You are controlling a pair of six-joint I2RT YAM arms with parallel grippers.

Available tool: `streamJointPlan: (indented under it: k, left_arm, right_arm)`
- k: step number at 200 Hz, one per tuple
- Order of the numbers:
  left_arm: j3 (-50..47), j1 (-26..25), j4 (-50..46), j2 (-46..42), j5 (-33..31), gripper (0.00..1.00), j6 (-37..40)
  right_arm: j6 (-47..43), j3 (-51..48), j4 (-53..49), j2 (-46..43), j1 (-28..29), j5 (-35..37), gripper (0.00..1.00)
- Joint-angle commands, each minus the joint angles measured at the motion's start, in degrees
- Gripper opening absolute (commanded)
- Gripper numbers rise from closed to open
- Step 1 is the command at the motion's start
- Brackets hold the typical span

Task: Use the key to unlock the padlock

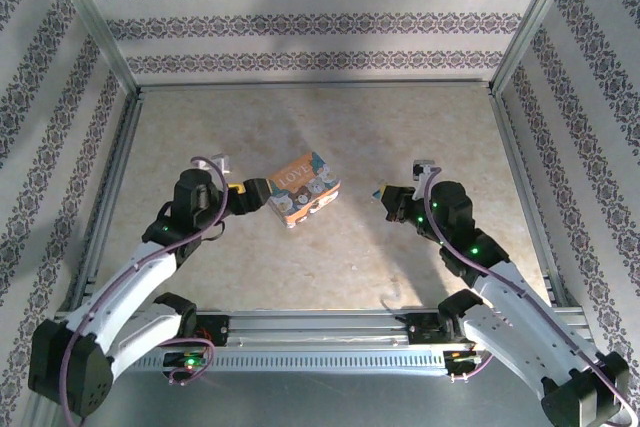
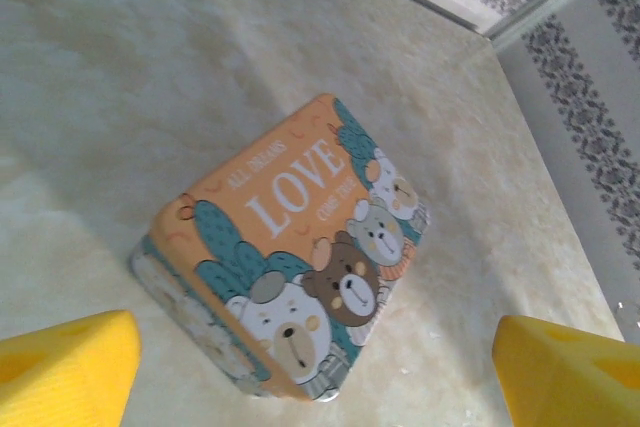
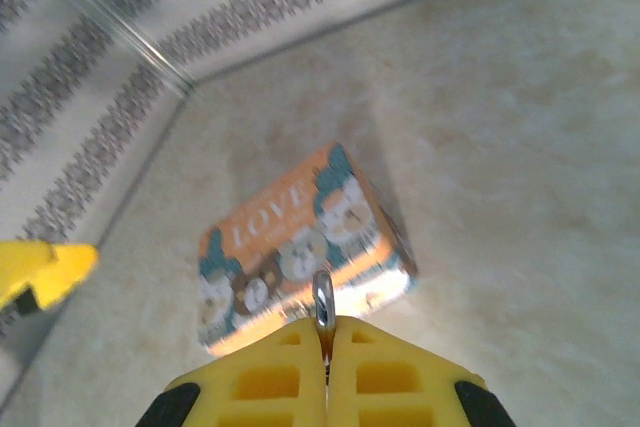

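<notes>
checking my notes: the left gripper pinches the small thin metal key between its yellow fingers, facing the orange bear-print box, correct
Not quite: it is the right gripper that pinches the small thin metal key between its yellow fingers, facing the orange bear-print box. The right wrist view shows it.

Box: printed tin by its look, smooth, slight gloss.
Key: bare metal, shiny.
My fingers: yellow plastic, matt, finely textured.
Table: marbled beige, smooth, soft sheen.
Frame rails: silvery metal, satin.

Soft even overhead light, faint shadows, right wrist view blurred
</notes>
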Motion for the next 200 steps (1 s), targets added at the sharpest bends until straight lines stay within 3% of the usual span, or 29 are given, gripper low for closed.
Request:
streamJointPlan:
  k: [1, 39, 82, 129, 200]
  left_arm:
    - [-1.98, 0.74, -3.75, -5.35, -5.39, 0.94, 1.66]
    - [-5.52, 0.84, -6.45, -12.02, -8.99, 0.98, 2.01]
    - [-7.78, 0.86, -6.79, -14.65, -10.6, 0.99, 0.87]
    - [-6.58, 0.87, -7.58, -14.75, -10.74, 0.99, 2.04]
    - [-6.39, 0.91, -8.76, -16.15, -12.44, 1.0, 2.31]
  right_arm:
    - [-7.06, 5.54, -16.91, -0.43, -0.44, -2.21, 0.0]
    - [-10.34, 11.44, -29.45, 1.75, -0.9, -7.36, 0.0]
    - [-10.01, 12.02, -37.09, 4.31, -0.88, -13.22, 0.0]
    - [-7.84, 9.87, -37.62, 3.67, -0.35, -13.09, 0.0]
    - [-6.33, 9.23, -37.12, 10.64, 3.27, -11.73, 0.0]
